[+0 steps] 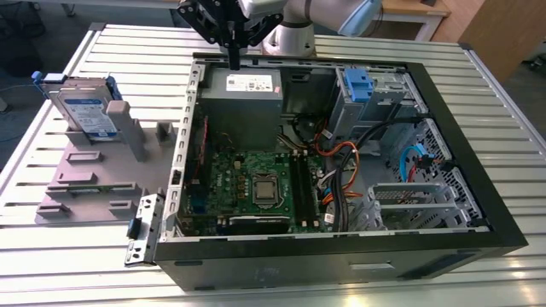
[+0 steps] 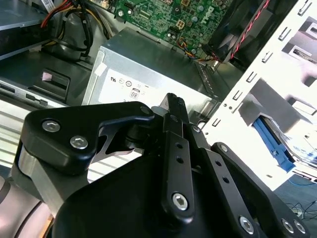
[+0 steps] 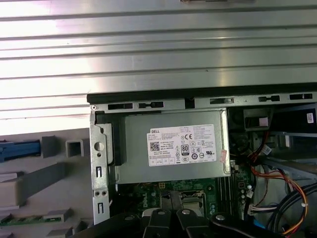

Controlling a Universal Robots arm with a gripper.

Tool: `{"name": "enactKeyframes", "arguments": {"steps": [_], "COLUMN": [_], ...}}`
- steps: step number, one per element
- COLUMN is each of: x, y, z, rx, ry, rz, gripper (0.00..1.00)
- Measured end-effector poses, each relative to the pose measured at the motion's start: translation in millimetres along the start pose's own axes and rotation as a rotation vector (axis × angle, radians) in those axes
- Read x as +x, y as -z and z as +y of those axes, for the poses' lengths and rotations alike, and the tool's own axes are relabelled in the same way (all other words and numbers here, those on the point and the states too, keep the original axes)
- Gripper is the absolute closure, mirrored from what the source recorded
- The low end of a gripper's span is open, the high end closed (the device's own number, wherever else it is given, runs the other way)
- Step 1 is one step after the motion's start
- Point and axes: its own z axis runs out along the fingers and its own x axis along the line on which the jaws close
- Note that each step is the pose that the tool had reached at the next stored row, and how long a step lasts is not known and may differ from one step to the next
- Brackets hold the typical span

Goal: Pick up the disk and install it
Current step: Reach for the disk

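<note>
Claw (image 1: 232, 64), clenched and empty, hangs above the power supply (image 1: 245, 89); the disk (image 1: 85, 112) stands on edge in the grey holder (image 1: 85, 192), well apart toward the tabletop's (image 1: 128, 38) edge at the exterior view's left.

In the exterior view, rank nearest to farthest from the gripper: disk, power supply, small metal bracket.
1. power supply, right by the gripper, inside the case.
2. disk, upright in the stand at the exterior view's left.
3. small metal bracket, against the case's near corner.
</note>
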Motion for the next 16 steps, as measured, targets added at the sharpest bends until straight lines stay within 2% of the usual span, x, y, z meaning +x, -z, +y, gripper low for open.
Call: {"name": "enactKeyframes", "arguments": {"steps": [16], "x": [6.4], "y": [0.2], "z": [-0.5], "rx": [0.0000], "ry": [0.000], "rz": [0.0000], "gripper": [0.89]}}
